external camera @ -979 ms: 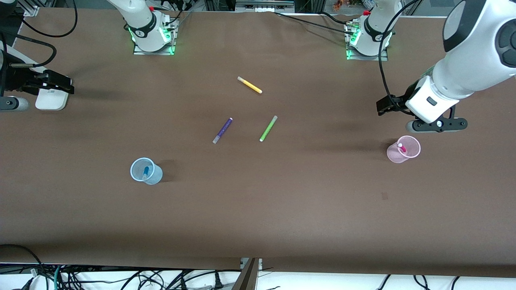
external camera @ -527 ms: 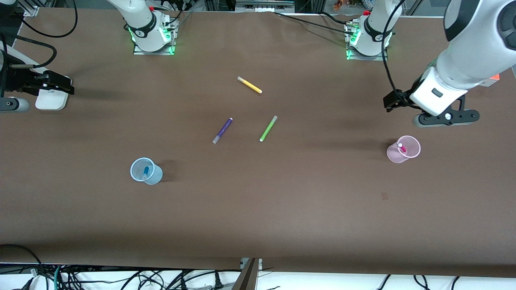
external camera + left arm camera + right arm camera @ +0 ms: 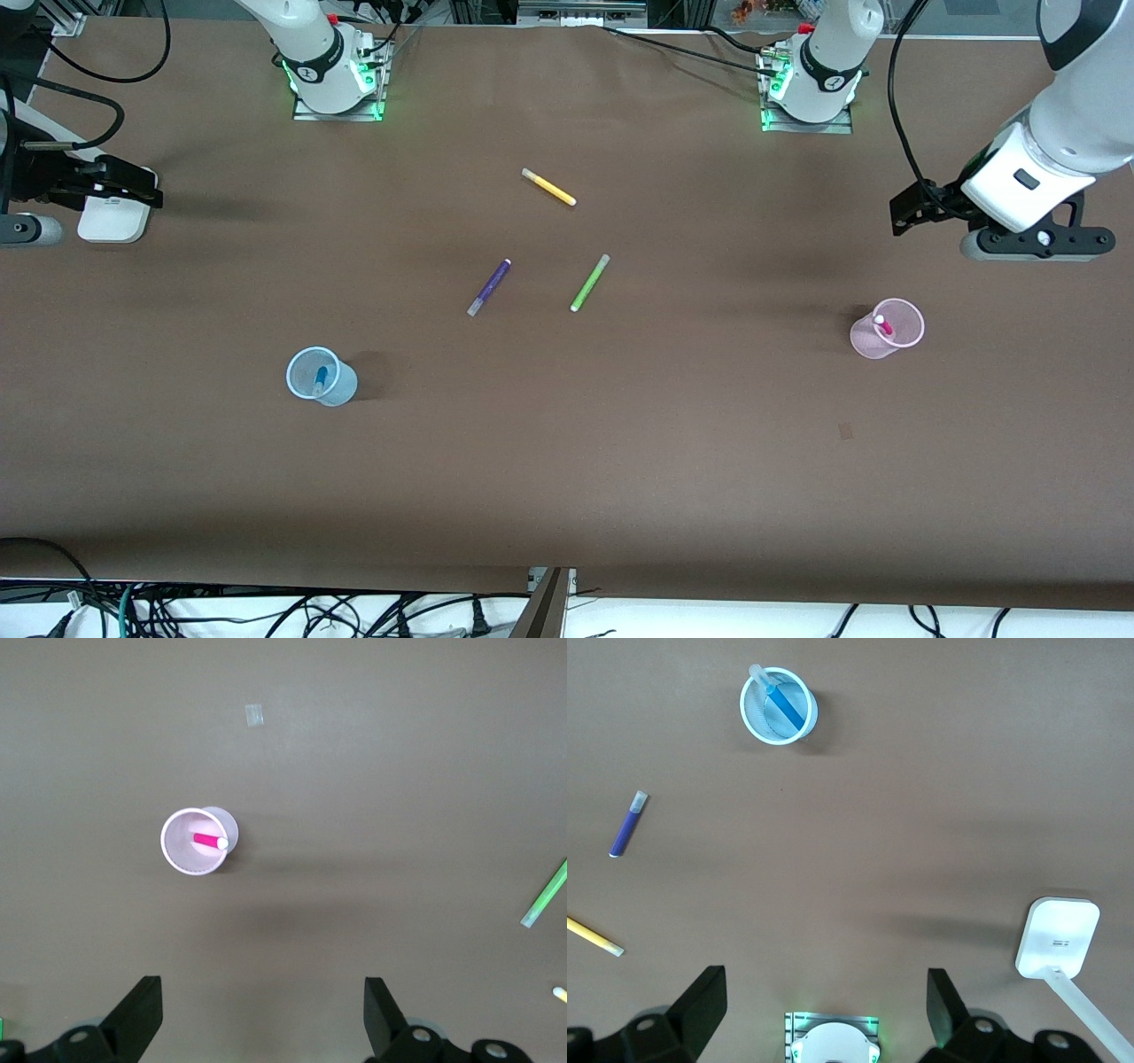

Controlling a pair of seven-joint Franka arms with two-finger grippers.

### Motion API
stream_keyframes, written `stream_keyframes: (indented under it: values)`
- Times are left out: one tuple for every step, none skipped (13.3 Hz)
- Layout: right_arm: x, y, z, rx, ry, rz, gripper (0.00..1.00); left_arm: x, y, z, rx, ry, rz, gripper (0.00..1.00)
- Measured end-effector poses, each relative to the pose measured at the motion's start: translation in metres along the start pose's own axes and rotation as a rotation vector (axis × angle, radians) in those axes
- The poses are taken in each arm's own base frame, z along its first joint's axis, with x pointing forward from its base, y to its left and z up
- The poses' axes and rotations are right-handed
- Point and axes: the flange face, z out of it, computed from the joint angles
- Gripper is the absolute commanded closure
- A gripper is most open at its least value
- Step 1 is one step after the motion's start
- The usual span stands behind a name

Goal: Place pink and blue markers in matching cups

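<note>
The pink marker (image 3: 883,326) stands in the pale pink cup (image 3: 864,339) toward the left arm's end of the table. The blue marker (image 3: 320,379) stands in the pale blue cup (image 3: 342,388) toward the right arm's end. My left gripper (image 3: 1035,243) hangs open and empty over bare table beside the pink cup. Its wrist view shows the open gripper (image 3: 263,1010), the cup (image 3: 180,859) and the marker (image 3: 209,841). My right gripper (image 3: 27,229) waits open and empty over the table's edge. Its wrist view shows the open gripper (image 3: 824,1010), the blue cup (image 3: 764,724) and the blue marker (image 3: 786,706).
A purple marker (image 3: 489,287), a lime-green marker (image 3: 590,283) and a yellow marker (image 3: 549,187) lie in the middle of the table. A white device (image 3: 111,217) sits by the right gripper. The arm bases stand along the table's edge farthest from the front camera.
My left gripper has moved toward the left arm's end of the table. The right arm, the cups and the markers have not moved.
</note>
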Motion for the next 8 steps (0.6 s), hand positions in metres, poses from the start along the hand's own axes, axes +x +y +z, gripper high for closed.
stream_keyframes:
  values:
    - [0.0, 0.0, 0.0, 0.0, 0.0, 0.0, 0.0, -0.0004, 0.0023, 0.0034, 0.001, -0.008, 0.004, 0.0]
    - [0.0, 0.0, 0.0, 0.0, 0.0, 0.0, 0.0, -0.0003, 0.0037, 0.0062, 0.002, -0.013, 0.007, 0.0]
    - [0.0, 0.0001, 0.0, 0.0, 0.0, 0.0, 0.0, -0.0001, 0.0045, 0.0082, 0.003, -0.017, 0.008, 0.0]
    - [0.0, 0.0003, 0.0, 0.0, 0.0, 0.0, 0.0, 0.0003, 0.0047, 0.0089, 0.003, -0.017, 0.008, 0.0]
    - [0.0, 0.0005, -0.0001, 0.0, 0.0, 0.001, 0.0, 0.0004, 0.0049, 0.0087, 0.003, -0.016, 0.009, 0.0]
    - [0.0, 0.0006, 0.0, 0.0, 0.0, 0.001, 0.0, 0.0005, 0.0049, 0.0086, 0.003, -0.015, 0.009, 0.0]
    - [0.0, 0.0008, -0.0001, 0.0, 0.0, 0.001, 0.0, 0.0005, 0.0044, 0.0086, 0.002, -0.015, 0.008, 0.0]
    - [0.0, 0.0009, 0.0, 0.0, 0.0, 0.002, 0.0, 0.0007, 0.0033, 0.0087, 0.002, -0.015, 0.006, 0.0]
